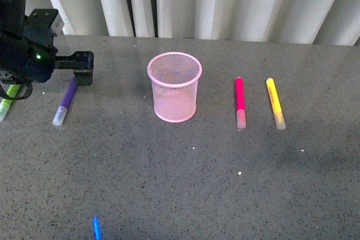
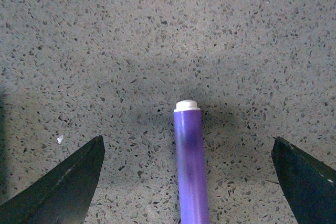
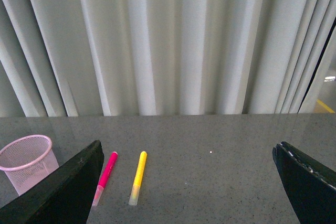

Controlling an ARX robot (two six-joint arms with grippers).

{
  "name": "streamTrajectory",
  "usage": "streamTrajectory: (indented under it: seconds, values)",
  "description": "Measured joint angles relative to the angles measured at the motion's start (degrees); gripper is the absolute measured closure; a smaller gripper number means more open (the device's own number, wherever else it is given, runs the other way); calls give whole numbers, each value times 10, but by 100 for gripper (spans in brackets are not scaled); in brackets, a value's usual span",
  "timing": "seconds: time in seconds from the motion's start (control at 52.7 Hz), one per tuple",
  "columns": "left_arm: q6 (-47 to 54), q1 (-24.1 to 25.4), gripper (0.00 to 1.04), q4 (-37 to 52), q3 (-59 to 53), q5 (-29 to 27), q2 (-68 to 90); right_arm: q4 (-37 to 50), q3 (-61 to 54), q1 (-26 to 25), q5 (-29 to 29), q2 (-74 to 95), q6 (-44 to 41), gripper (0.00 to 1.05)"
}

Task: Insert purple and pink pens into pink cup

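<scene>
Now | pink cup [image 1: 175, 98] ×1 | purple pen [image 1: 66, 100] ×1, pink pen [image 1: 239, 97] ×1 | left tool [image 2: 187, 138], right tool [image 3: 187, 144] spread

purple pen [image 1: 66, 100], pink pen [image 1: 239, 102] flanking upright cup [image 1: 175, 104]

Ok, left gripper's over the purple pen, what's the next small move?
Probably lower the left gripper and close on the purple pen: its jaws are open, and the barrel lies centred between them on the table, not yet gripped.

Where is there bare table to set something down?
Free: between purple pen and pink cup; between cup and pink pen; the near strip, bar a blue object. Crowded: far left, left hand over purple pen, green marker beside.
</scene>
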Motion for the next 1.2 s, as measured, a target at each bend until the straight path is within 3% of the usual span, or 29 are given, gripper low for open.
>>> streamTrajectory:
  seconds: [0.493,0.911,1.195]
  values:
    - [10,-6,8,-26,39,-15,42,0,0,0,0,0,0,7]
    - [-19,-9,89,-17,3,-2,19,0,0,0,0,0,0,7]
    - [-81,-73,92,140,-108,18,-116,0,0,0,0,0,0,7]
